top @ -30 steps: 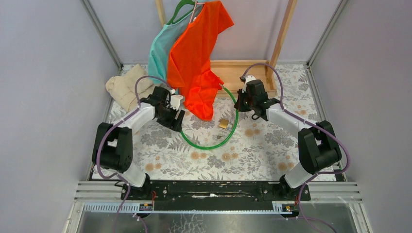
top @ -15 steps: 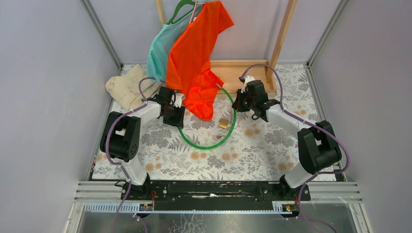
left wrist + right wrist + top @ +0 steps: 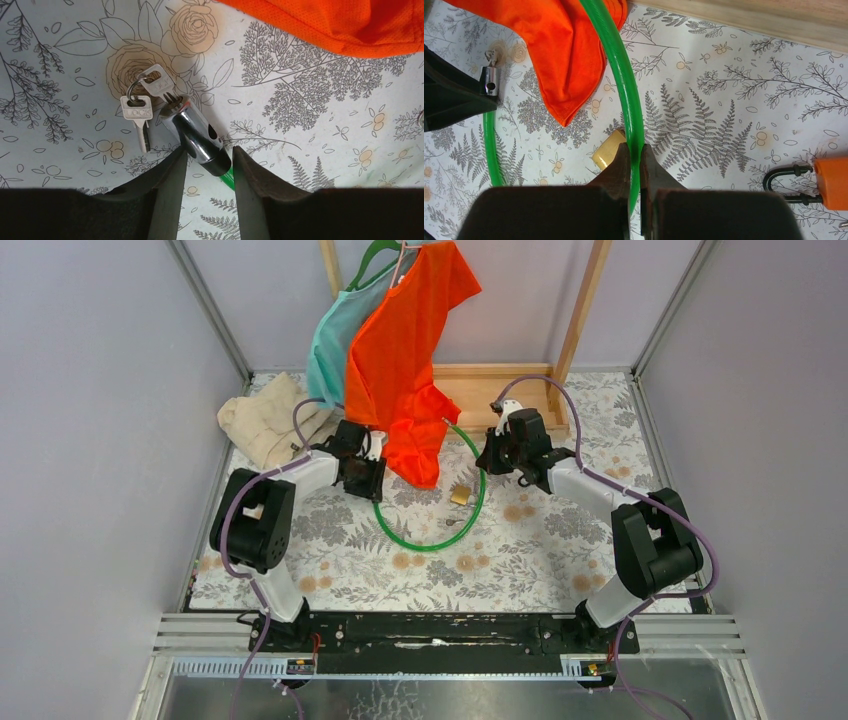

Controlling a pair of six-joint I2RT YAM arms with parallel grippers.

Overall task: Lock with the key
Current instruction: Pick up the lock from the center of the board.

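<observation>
- The key (image 3: 831, 182) is at the end of the chrome lock barrel in the left wrist view. Its head is bare metal, and a ring joins it to a second key. I can't pick it out from the overhead camera.
- Neither arm has it. The right gripper (image 3: 634, 148) is pinched tight on the green cable (image 3: 616, 60), just beside the brass padlock (image 3: 608, 147), with the key well off to one side.
- The left gripper (image 3: 210, 155) has a finger on either side of the cable end of the chrome lock barrel (image 3: 195, 125). They sit close against it, but I can't tell whether they actually clamp. Two bare metal keys (image 3: 142, 107) hang on a ring at the barrel's nose.
- Handling, as I judge it: light, rigid and thin — so near the table, it offers little edge to get under.
- The metal head looks the best hold — broad, flat-sided, less slippery than metal. Gripping across its faces should leave the working end free and resist twisting when turned.
- The ring would let it swing, so I'd avoid that.
</observation>
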